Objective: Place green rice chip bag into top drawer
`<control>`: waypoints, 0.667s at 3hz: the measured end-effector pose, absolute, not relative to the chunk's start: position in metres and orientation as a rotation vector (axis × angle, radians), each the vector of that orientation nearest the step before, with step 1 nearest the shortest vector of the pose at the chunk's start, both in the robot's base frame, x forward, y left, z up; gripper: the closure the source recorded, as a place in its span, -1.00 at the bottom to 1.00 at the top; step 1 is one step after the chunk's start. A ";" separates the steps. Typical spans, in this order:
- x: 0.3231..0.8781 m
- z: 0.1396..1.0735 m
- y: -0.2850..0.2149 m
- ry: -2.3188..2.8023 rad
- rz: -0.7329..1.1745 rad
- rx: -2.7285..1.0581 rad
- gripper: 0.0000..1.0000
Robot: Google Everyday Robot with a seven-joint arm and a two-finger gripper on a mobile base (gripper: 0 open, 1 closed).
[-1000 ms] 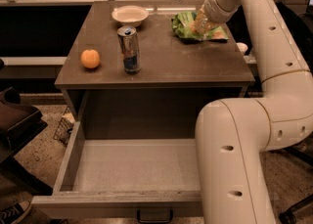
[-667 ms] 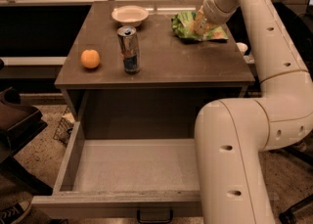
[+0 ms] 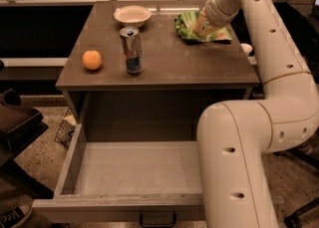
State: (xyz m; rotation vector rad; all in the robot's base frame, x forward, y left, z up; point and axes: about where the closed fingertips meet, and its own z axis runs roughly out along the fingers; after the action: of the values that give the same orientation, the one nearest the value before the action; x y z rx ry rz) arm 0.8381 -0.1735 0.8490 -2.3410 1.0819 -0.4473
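Gripper: the gripper [image 3: 201, 27] is at the far right of the tabletop, pressed down onto the green rice chip bag [image 3: 183, 23]. Its tip is lost against the crinkled bag, so whether it is apart or clamped on the bag cannot be told.
Arm: the cream arm [image 3: 261, 38] comes down from the far right corner to the gripper. Its thick near link [image 3: 239, 172] fills the near right of the scene and hides the drawer's right end.
Green rice chip bag: lying flat on the table [image 3: 169, 65] at its far right, under the gripper and just right of the bowl. It is outside the drawer.
Bowl: a pale shallow bowl [image 3: 132, 16] sits at the far middle of the table, apart from the bag.
Can: a drinks can [image 3: 131, 50] stands upright near the middle of the table, nearer than the bowl.
Orange: a round orange fruit [image 3: 92, 59] sits on the left of the table, beside the can and apart from it.
Top drawer: the top drawer [image 3: 129, 167] is pulled out toward the near side below the tabletop, its flat grey floor showing.
Handle: a small dark handle [image 3: 157, 220] is on the drawer's near front.
Floor: a speckled floor [image 3: 35, 157] lies left of the drawer, with a shoe [image 3: 15, 216] at the near left corner.
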 end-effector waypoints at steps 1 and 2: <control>0.840 0.845 -0.171 1.081 -0.442 -2.343 -0.70; 0.841 0.841 -0.169 1.081 -0.437 -2.345 -1.00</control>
State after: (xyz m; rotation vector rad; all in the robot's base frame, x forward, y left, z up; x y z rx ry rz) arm 0.8409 -0.1695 0.8409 -2.3446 1.0805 -0.4368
